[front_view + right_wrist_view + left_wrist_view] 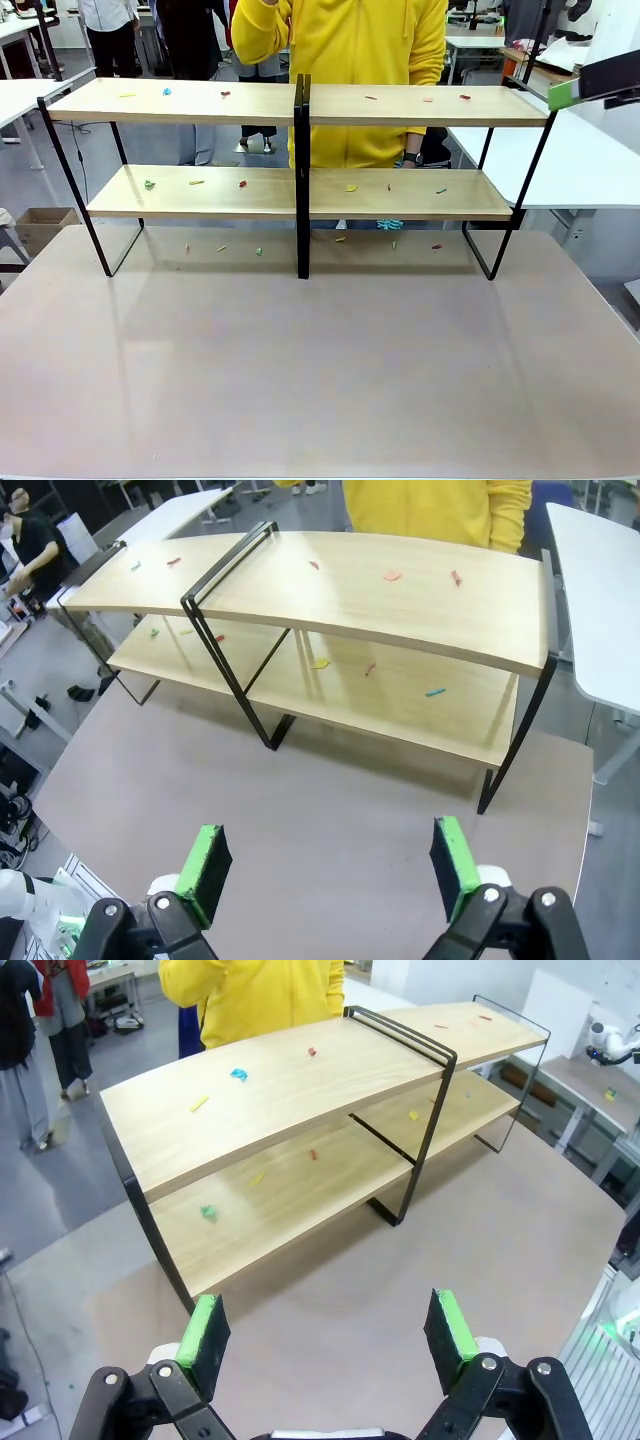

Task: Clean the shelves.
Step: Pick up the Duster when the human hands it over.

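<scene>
The shelves [200, 103] stand across the far half of the table: light-wood boards on two levels in a thin black frame with a central upright. Small coloured scraps lie on every board, such as a teal one [238, 1074], a green one [207, 1212] and a red one [456, 578]. Several more lie on the table under the rack. My left gripper [328, 1330] hangs open and empty above the table, short of the shelves' [300, 1085] left end. Facing the shelves' [400, 595] right half, my right gripper [328, 865] is also open and empty. One of its green pads [562, 93] shows at the top right.
A person in a yellow hoodie [350, 50] stands close behind the shelves. White tables [585, 160] flank the scene at right and at left [20, 95]. A cardboard box [40, 225] sits on the floor at left. The near table surface [320, 370] is bare.
</scene>
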Controlling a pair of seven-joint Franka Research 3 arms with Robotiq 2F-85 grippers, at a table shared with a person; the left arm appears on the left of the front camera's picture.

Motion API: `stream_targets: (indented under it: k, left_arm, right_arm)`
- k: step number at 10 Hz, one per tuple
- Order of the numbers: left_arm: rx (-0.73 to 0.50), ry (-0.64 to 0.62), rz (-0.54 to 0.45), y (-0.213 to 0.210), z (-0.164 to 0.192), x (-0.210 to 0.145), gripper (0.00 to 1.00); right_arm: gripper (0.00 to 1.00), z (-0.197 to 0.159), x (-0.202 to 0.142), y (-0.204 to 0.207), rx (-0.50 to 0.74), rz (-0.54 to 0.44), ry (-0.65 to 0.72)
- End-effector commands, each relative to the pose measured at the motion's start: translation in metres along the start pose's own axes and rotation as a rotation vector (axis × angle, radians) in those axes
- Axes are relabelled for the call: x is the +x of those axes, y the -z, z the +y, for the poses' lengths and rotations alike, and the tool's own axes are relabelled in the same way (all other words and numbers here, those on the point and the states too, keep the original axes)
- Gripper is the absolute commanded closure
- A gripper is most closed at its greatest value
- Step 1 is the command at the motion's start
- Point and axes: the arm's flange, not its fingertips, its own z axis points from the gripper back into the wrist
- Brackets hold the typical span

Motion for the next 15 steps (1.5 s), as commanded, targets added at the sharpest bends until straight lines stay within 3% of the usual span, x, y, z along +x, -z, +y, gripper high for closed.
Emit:
stream_targets:
  k: [1,10,11,12,15]
  left_arm:
    - [-0.002,0.017,-0.010,0.027,-0.064,-0.103,0.00]
    - [-0.015,0.017,0.004,0.031,-0.065,-0.105,0.00]
    - [0.021,-0.019,0.033,0.032,-0.063,-0.103,0.00]
    - [-0.011,0.003,0.020,0.008,-0.002,-0.004,0.00]
    - [-0.011,0.003,0.020,0.008,-0.002,-0.004,0.00]
  right_arm:
    - [0.00,-0.001,-0.060,0.009,-0.024,-0.028,0.049]
    - [0.00,0.001,-0.061,0.019,-0.010,0.008,0.009]
    - [0.00,-0.004,0.000,0.003,-0.019,0.006,0.028]
    - [0.00,-0.004,0.000,0.003,-0.019,0.006,0.028]
    - [0.00,-0.004,0.000,0.003,-0.019,0.006,0.028]
